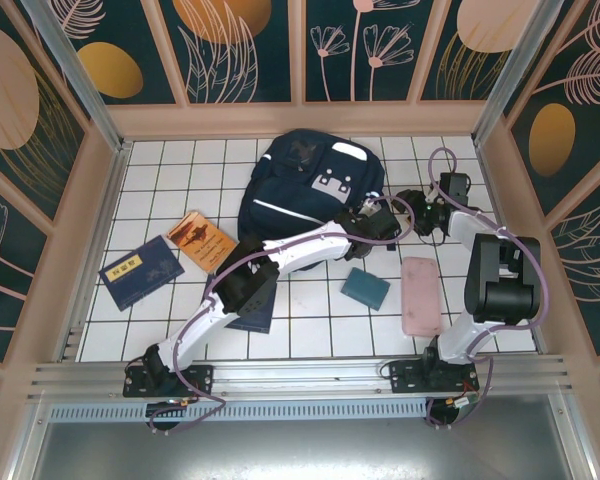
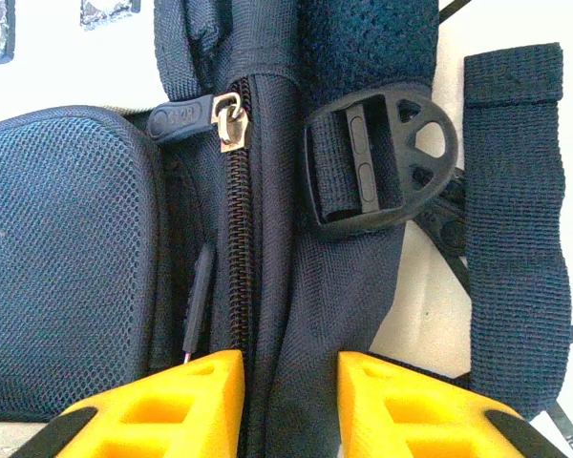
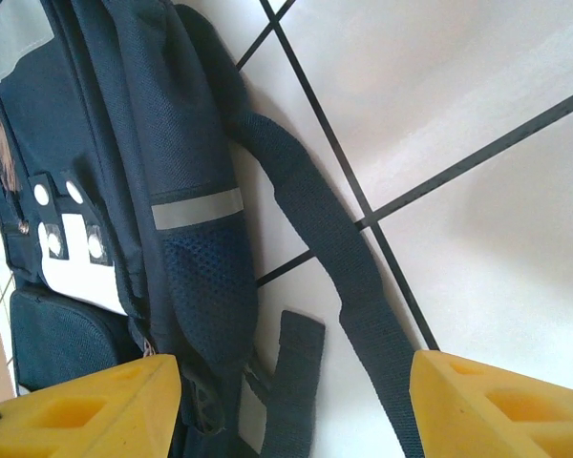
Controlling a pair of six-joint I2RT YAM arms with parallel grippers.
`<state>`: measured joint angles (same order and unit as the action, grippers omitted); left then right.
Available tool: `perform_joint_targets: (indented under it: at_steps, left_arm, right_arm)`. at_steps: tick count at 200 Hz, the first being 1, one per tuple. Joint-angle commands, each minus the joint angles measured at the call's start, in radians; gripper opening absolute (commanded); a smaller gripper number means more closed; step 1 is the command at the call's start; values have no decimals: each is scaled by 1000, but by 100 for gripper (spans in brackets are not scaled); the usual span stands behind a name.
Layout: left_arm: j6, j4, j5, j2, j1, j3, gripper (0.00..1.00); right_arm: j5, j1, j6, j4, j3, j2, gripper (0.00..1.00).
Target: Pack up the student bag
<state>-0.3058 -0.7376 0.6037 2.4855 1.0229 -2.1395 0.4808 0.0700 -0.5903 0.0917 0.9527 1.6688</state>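
The student bag (image 1: pixel 305 185), a dark navy backpack with white-grey patches, lies at the back middle of the tiled table. My left gripper (image 1: pixel 378 222) reaches its right side. In the left wrist view its yellow fingers (image 2: pixel 289 401) pinch a fold of bag fabric (image 2: pixel 315 315) just right of the closed zipper (image 2: pixel 239 267); the metal zipper pull (image 2: pixel 231 122) and a black buckle (image 2: pixel 377 167) lie further ahead. My right gripper (image 1: pixel 415 205) hovers open beside the bag's right edge, its fingers (image 3: pixel 296 401) spread wide over a loose strap (image 3: pixel 334 229) and white tile.
A navy book with a yellow label (image 1: pixel 140 270) and an orange book (image 1: pixel 202 240) lie at the left. A teal pouch (image 1: pixel 365 288) and a pink case (image 1: pixel 420 295) lie at the front right. A dark flat item (image 1: pixel 255 315) sits under the left arm. Walls enclose the table.
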Motion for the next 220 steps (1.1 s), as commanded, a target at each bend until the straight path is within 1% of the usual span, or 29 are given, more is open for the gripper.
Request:
perform_joint_targets:
  at_steps: [1,14,44,62,87,103,125,136,168,192,206,220]
  left_arm:
    - [17,-36,28,28,-8,6,29]
    - [14,-40,45,28,-7,2,23]
    - [19,-55,70,13,-7,-43,0]
    - [28,-48,72,-20,-9,-62,0]
    - [48,-35,37,-89,-23,-61,0]
    - [61,-19,-19,-145,-42,-41,0]
    - [70,19,-126,-217,-78,-5,0]
    - [75,33,-177,-244,-97,3,0]
    - [79,54,-289,-284,-147,0,0]
    - [84,64,-362,-298,-162,-5,0]
    - [84,63,-379,-299,-166,-19,0]
    - [81,50,-383,-299,-171,-38,0]
  right_arm:
    - [10,-9,-20,-23,-11,-36,66]
    - [9,-12,-21,-23,-12,-39,65]
    - [-6,-19,-14,-7,-3,-53,65]
    - [-23,-23,0,6,-3,-68,65]
    - [-16,-24,33,0,-22,-98,65]
    - [16,-25,59,-23,-46,-123,65]
    - [116,-27,70,-95,-91,-157,63]
    - [147,-34,66,-117,-105,-169,62]
    - [220,-84,6,-210,-156,-188,56]
    - [242,-152,-64,-297,-181,-180,51]
    - [227,-188,-49,-314,-169,-165,49]
    - [207,-197,-13,-328,-157,-153,46]
